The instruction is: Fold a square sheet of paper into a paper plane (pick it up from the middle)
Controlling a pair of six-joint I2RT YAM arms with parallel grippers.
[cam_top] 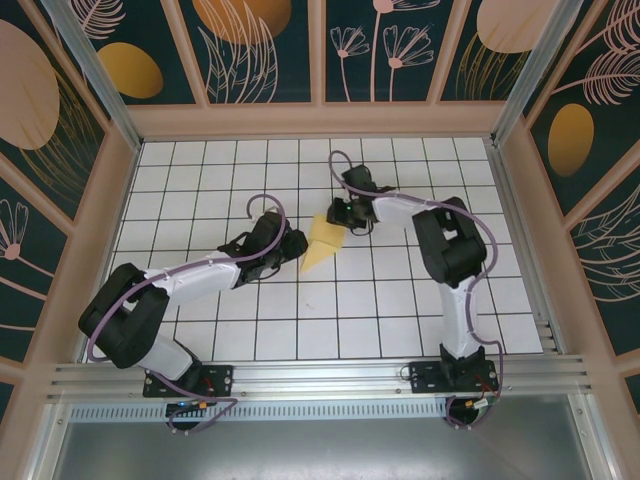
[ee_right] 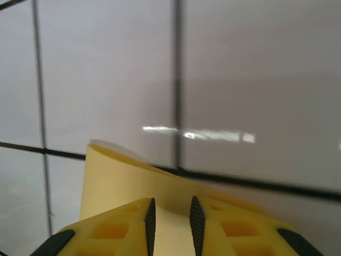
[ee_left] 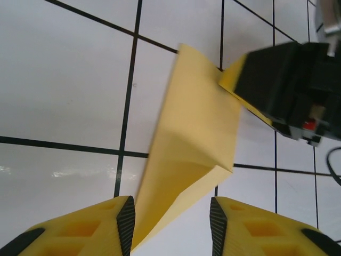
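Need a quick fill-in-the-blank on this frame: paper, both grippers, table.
1. The paper is ___ in colour.
2. The right gripper is ___ on the paper.
3. The left gripper stands ___, with nothing in its gap.
4. The white table bears a black ___ of lines.
Missing words: yellow; shut; open; grid.
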